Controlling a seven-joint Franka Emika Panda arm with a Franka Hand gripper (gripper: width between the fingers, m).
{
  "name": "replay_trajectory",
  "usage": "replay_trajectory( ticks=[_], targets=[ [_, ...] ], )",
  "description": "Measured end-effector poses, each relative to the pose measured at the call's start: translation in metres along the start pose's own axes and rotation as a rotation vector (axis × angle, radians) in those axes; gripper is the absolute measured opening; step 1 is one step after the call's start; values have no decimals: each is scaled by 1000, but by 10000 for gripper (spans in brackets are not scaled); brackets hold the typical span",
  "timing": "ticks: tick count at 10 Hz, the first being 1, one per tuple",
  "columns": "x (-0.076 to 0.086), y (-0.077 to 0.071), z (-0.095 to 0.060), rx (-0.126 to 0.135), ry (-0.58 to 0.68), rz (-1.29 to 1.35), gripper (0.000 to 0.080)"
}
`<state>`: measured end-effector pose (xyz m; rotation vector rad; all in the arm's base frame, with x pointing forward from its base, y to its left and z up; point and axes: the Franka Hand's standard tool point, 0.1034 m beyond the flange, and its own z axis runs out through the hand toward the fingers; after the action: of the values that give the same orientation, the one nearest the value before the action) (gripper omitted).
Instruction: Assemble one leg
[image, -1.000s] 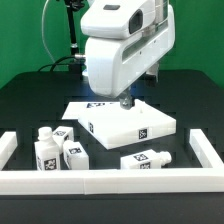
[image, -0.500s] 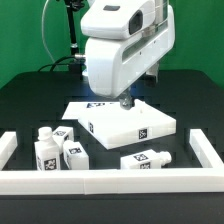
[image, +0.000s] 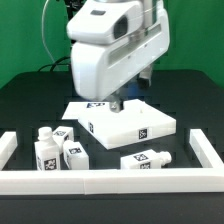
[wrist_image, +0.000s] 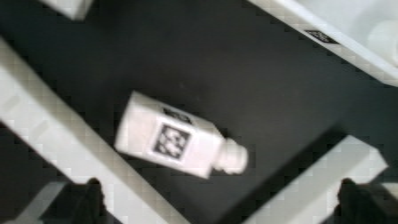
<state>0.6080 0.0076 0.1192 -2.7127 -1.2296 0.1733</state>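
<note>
Several legs lie on the black table: three white tagged posts at the front of the exterior view's left (image: 58, 148) and one at the front right (image: 146, 158). The wrist view shows one leg (wrist_image: 175, 136) lying flat, tag up, with its narrow stub (wrist_image: 235, 160) at one end. My gripper (wrist_image: 217, 205) is open and empty; its dark fingertips (wrist_image: 80, 200) stand wide apart, above the table and apart from that leg. In the exterior view the gripper (image: 117, 100) hangs over the table in front of the large white slab (image: 130, 122), mostly hidden by the white hand.
The marker board (image: 85, 105) lies behind the slab. A low white rail (image: 110, 180) borders the front and both sides of the table; it also shows in the wrist view (wrist_image: 45, 110). A tagged white edge (wrist_image: 329, 35) shows beyond the leg.
The arm's hand has shifted toward the exterior view's left and turned slightly. The slab and legs have not moved.
</note>
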Motion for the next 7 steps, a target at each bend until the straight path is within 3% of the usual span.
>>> replay_trajectory(
  ticks=[3, 5, 6, 7],
  targets=[
    [7, 14, 11, 45, 23, 150, 649],
    [8, 12, 11, 41, 20, 144, 649],
    [10, 18, 12, 3, 47, 90, 649],
    [10, 20, 21, -68, 92, 11, 649]
  ],
)
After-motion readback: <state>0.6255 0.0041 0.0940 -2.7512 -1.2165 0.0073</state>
